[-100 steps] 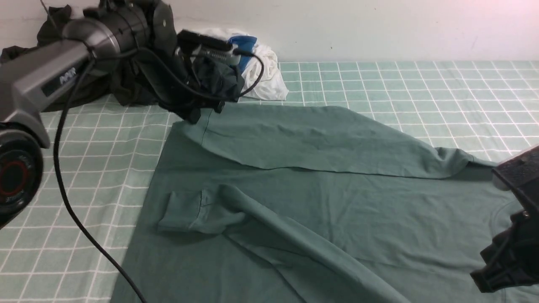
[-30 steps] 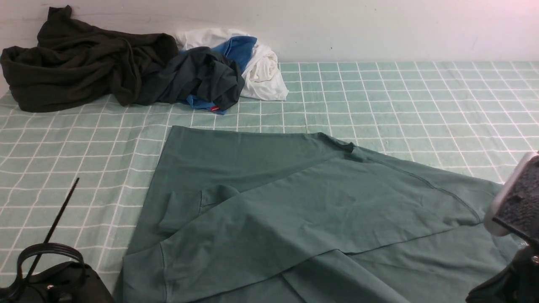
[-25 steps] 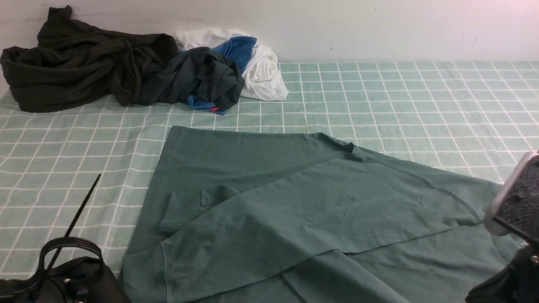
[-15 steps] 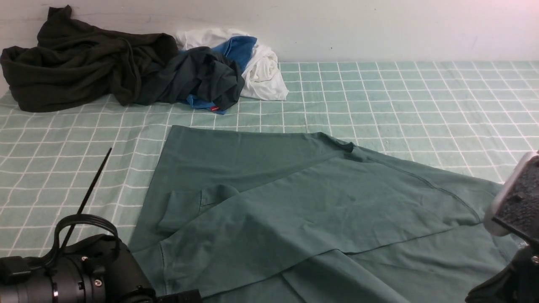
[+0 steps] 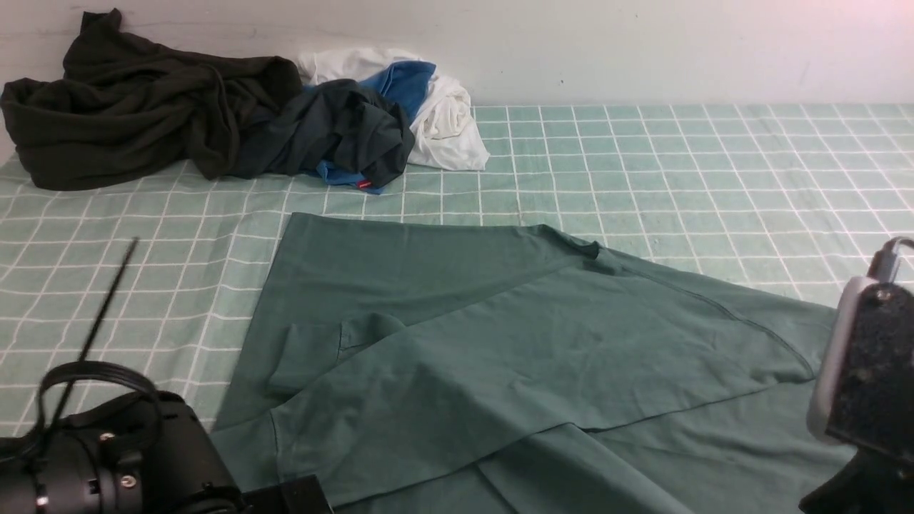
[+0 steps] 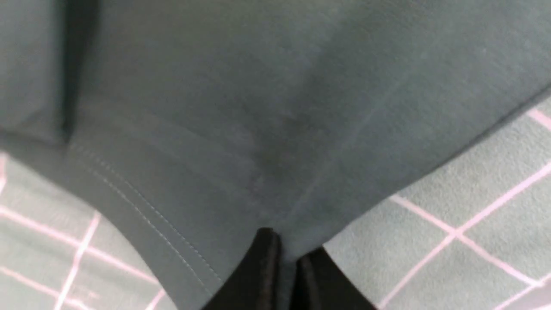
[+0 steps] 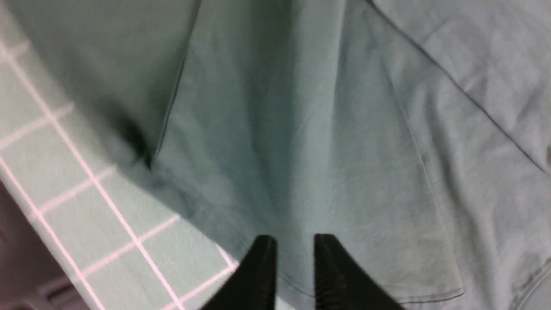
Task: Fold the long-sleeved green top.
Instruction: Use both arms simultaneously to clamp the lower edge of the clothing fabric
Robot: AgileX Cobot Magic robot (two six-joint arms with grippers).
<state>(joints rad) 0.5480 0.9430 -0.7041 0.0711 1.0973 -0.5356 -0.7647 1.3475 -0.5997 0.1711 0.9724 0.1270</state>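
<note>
The green long-sleeved top (image 5: 543, 357) lies spread on the checked table cover, its far side folded over toward the near edge, with one cuffed sleeve (image 5: 314, 353) lying on the body at the left. My left gripper (image 6: 286, 254) is shut on the top's (image 6: 275, 107) near-left hem corner, cloth pinched between its black fingers. Its arm (image 5: 121, 464) shows at the bottom left of the front view. My right gripper (image 7: 295, 245) stands open well above the top's (image 7: 301, 129) edge at the near right, with nothing gripped. The right arm (image 5: 864, 371) shows at the right edge.
A very dark olive-black garment (image 5: 136, 100) is heaped at the back left. Beside it lies a charcoal garment (image 5: 343, 135) with blue and white cloth (image 5: 446, 121). The checked green cover (image 5: 678, 157) runs to the back wall.
The left arm came in at the near left and its gripper shut on the top's hem. The right gripper opened, and its arm shifted slightly.
</note>
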